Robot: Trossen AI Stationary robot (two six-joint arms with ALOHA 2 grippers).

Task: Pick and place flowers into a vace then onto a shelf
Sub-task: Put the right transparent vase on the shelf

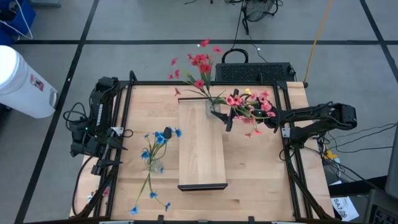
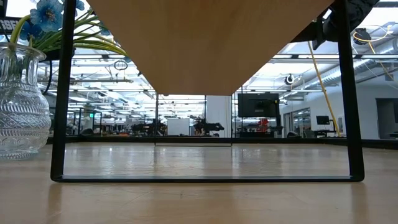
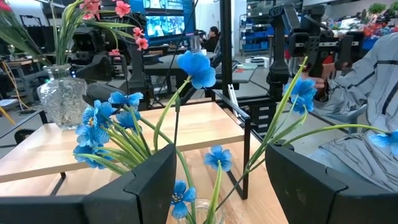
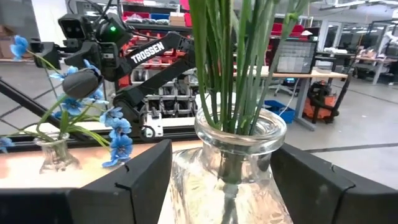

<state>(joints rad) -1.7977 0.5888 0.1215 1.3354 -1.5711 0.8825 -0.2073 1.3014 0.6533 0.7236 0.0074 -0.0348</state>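
Observation:
A clear glass vase [image 1: 214, 111] of red-pink flowers [image 1: 200, 65] stands on the far end of the pale wood shelf [image 1: 201, 155]. My right gripper [image 1: 229, 121] reaches in from the table's right and is shut on this vase [image 4: 230, 168]. The blue flowers [image 1: 160, 137] stand in a second glass vase [image 1: 155, 165], which rests on the table left of the shelf. In the low view this vase [image 2: 22, 106] is at the left. My left gripper [image 1: 113, 163] is open, left of that vase. Blue flowers [image 3: 196, 65] rise ahead of its fingers [image 3: 143, 180]. My right gripper holds the red-flower vase by its glass body [image 4: 186, 174], just below the neck, one finger [image 4: 146, 174] on each side. The fingers come level from the table's right. The vase stands upright with its base on the shelf's far end [image 3: 37, 140].
The shelf is a raised plank on thin black legs [image 2: 62, 93], with open space under it. Flower stems [image 1: 146, 186] trail toward the table's near left corner. A black box [image 1: 252, 71] sits beyond the far edge. A person's grey sleeve [image 3: 367, 74] shows beyond the table.

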